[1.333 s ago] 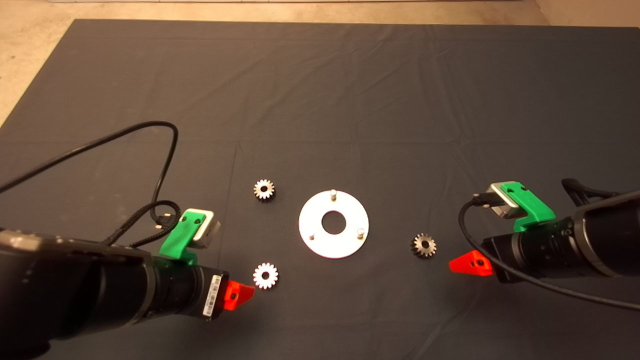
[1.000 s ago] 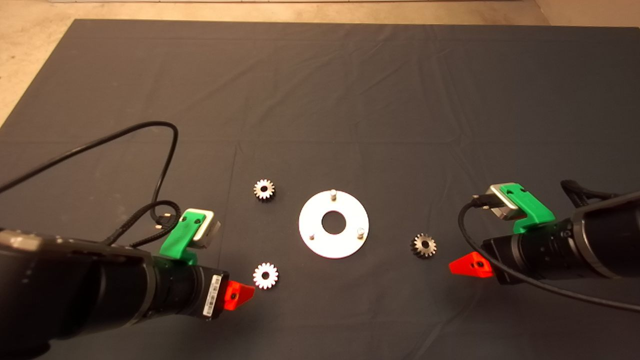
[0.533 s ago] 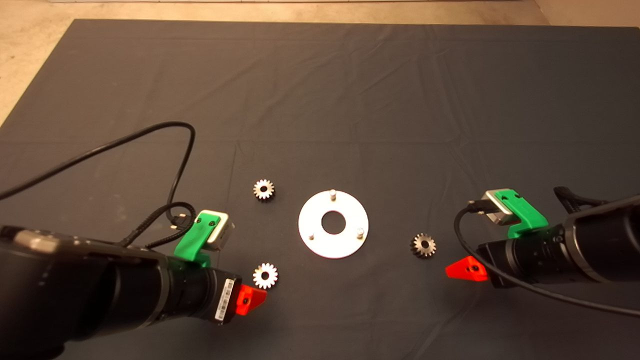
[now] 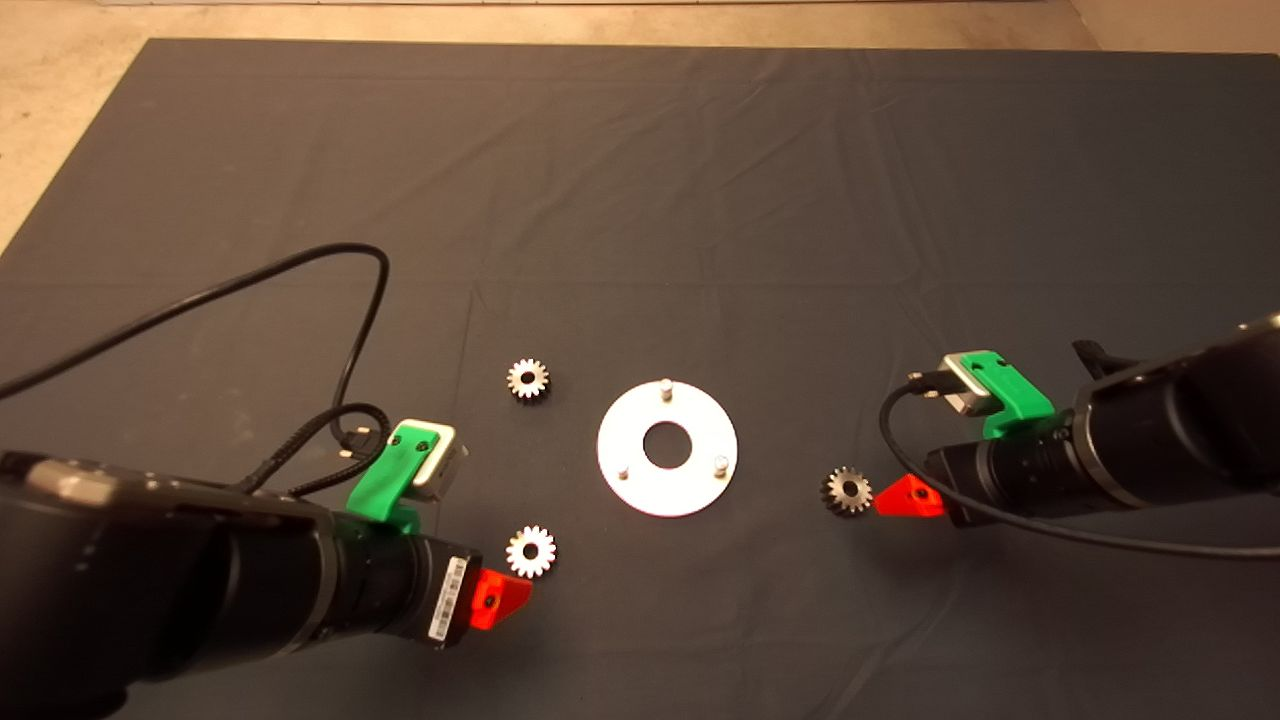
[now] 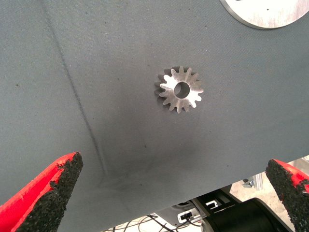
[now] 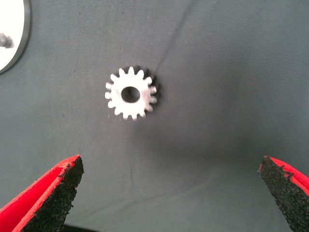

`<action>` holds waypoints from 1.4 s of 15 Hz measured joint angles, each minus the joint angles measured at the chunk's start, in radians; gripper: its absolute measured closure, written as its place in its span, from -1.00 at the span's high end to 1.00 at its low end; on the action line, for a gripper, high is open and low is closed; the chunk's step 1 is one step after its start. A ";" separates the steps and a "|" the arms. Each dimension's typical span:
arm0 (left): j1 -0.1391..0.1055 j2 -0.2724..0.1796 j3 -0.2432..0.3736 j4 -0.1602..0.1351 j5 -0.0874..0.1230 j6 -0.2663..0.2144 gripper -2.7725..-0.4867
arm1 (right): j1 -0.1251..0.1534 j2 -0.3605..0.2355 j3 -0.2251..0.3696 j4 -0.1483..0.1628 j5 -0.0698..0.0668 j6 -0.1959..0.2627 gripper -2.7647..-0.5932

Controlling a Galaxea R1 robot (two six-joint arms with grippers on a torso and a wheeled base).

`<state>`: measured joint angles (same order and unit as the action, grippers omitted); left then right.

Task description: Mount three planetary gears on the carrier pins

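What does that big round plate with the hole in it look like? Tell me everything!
The disc is flat, round and silver-white, like shiny metal, with a big hole in its middle. Three short pins stand up on it, spaced evenly around the hole, and all are bare. It lies flat on the dark mat, in between the three gears. No gear or gripper touches it.

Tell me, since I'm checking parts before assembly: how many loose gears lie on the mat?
3. One gear left of the disc, farther back; one at the left gripper; one at the right gripper.
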<state>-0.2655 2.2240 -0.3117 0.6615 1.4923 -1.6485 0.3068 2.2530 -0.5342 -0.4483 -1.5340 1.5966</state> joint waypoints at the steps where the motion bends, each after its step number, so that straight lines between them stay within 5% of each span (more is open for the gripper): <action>1: 0.000 0.000 0.000 0.000 0.000 0.000 0.99 | -0.010 0.012 -0.014 -0.005 0.000 -0.004 0.97; 6: 0.000 0.000 0.000 0.000 0.000 0.000 0.99 | -0.071 0.057 -0.053 -0.045 0.001 -0.022 0.97; 15: 0.000 0.000 0.000 0.000 0.000 0.000 0.99 | -0.134 0.114 -0.114 -0.094 0.001 -0.047 0.97; 21: 0.000 0.000 0.000 0.000 0.000 0.000 0.99 | -0.144 0.119 -0.140 -0.118 0.001 -0.058 0.93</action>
<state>-0.2655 2.2236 -0.3117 0.6615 1.4920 -1.6487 0.1630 2.3721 -0.6738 -0.5662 -1.5326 1.5385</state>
